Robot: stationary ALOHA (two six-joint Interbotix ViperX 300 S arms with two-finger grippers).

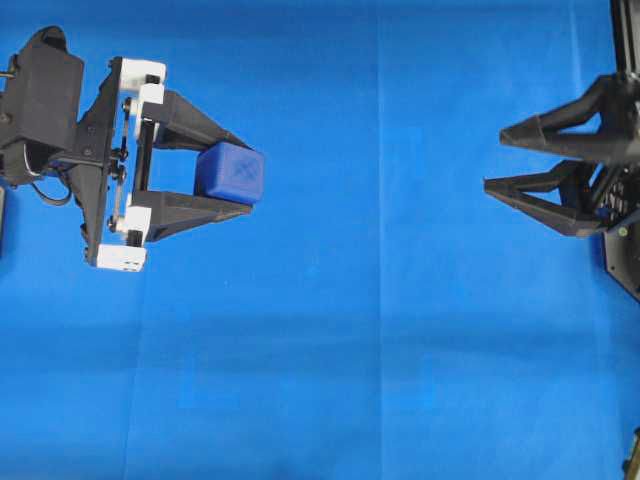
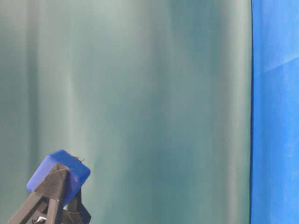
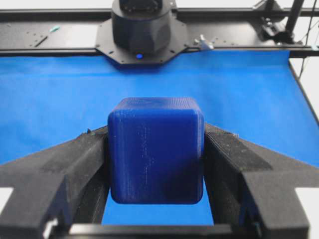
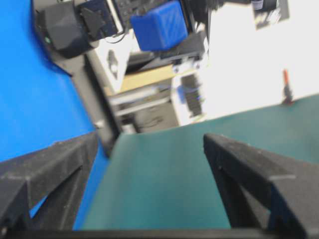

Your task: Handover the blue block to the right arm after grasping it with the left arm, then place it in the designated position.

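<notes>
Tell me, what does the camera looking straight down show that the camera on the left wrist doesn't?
Only the overhead view shows the right gripper, open and empty at the right edge, well apart from the block, and the white corner blocks of the left gripper. Only the left wrist view shows the black base of the opposite arm on its frame beyond the cloth, and the block's front face filling the gap between the finger pads. Both show the blue block clamped between the left gripper's two fingers, above the bright blue cloth.
</notes>
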